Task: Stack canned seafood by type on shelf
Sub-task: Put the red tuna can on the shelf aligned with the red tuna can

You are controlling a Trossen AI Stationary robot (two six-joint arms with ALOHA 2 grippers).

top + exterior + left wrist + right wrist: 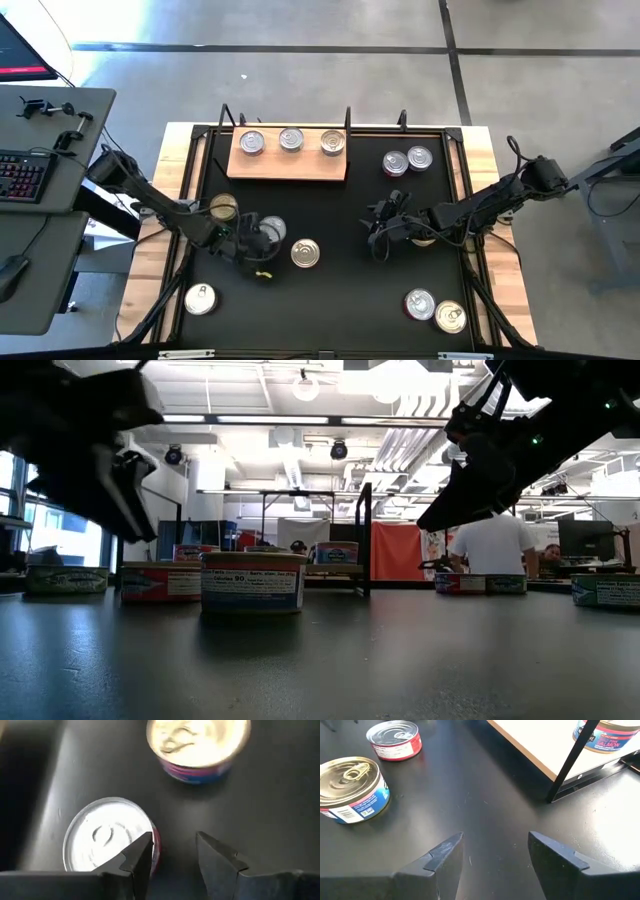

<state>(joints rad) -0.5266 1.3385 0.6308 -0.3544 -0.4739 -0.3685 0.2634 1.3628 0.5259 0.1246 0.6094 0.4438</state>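
- A gold-lidded can point(201, 298) is seen near the front left corner of the black mat point(330, 290) that covers the table.
- A gold-lidded can point(224, 208) lies beside the left arm, on the mat's left side.
- The left end effector point(262, 240) is held low over the left-centre of the mat, fingers point(137, 857) apart and gripping nothing; in the left wrist view a silver-lidded, red-sided can point(107, 835) sits just beside one fingertip, outside the gap.
- A gold-lidded can point(306, 253) stands just to the right of that end effector.
- The wooden shelf point(290, 165) lies at the back of the mat, left of centre, and three cans are lined along it: a silver one point(251, 143), another silver one point(291, 139) and a gold one point(333, 142).
- The right end effector point(385, 232) is poised right of centre, with fingers point(445, 852) spread over bare mat and nothing between them.
- Two silver-lidded cans point(408, 160) stand side by side at the back right, off the shelf.
- Two more cans point(435, 310), one silver and one gold, rest near the front right corner.
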